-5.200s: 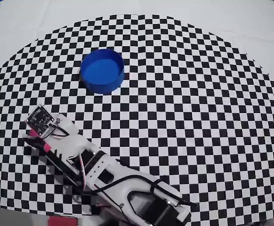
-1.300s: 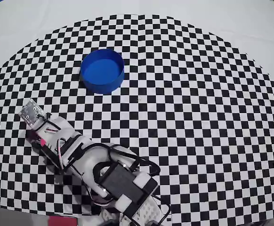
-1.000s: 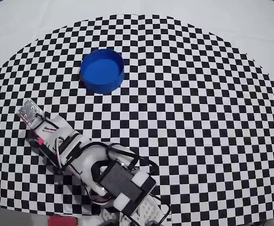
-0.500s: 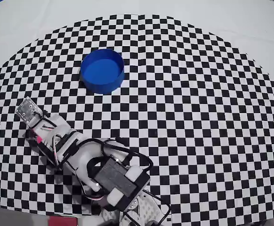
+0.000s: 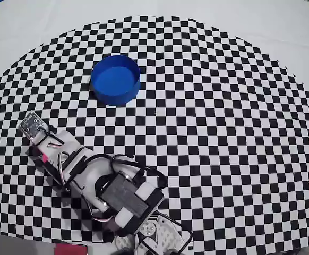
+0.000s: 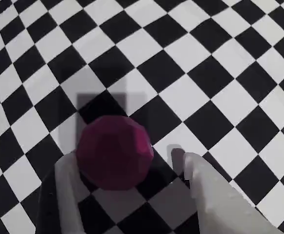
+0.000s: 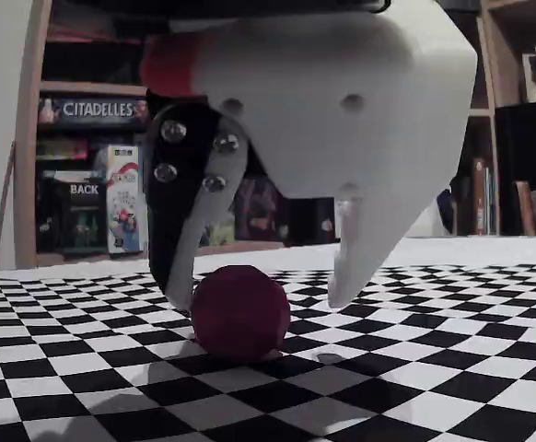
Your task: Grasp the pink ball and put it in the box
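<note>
The pink ball (image 6: 115, 151) lies on the checkered mat between my gripper's (image 6: 125, 161) two white fingers. The left finger (image 6: 70, 192) is right against it, and the right finger (image 6: 208, 192) stands about one square off. In the fixed view the ball (image 7: 240, 311) rests on the mat, with the open gripper (image 7: 259, 299) lowered over it and both fingertips close to the surface. The overhead view hides the ball under my arm (image 5: 91, 172) at the lower left. There the blue round box (image 5: 115, 79) stands apart, farther up the mat, with nothing showing inside it.
The black-and-white checkered mat (image 5: 223, 133) covers the table in a half circle, with plain white cloth (image 5: 282, 32) beyond it. Shelves with game boxes (image 7: 93, 184) stand far behind in the fixed view.
Over the last second the arm's elbow and motor block have slid toward the upper left of the overhead view. The gripper end has stayed almost in place.
</note>
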{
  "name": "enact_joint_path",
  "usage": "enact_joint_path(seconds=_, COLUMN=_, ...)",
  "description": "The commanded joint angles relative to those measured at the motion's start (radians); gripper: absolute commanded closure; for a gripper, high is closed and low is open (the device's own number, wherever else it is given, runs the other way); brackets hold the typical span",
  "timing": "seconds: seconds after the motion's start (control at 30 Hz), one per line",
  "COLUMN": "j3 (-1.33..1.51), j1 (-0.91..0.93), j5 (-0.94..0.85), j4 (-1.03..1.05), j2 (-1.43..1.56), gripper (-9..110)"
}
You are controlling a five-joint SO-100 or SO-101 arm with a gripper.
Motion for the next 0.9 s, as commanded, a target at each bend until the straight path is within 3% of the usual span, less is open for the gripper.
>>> enact_joint_path(seconds=0.0, j3=-0.052, j1=-0.008, j5=-0.008, j4=-0.018, j2=-0.003, gripper=78)
enact_joint_path(seconds=0.87, j3=-0.080, j1=-0.012, j5=-0.008, j4=-0.025, j2=-0.043, gripper=78)
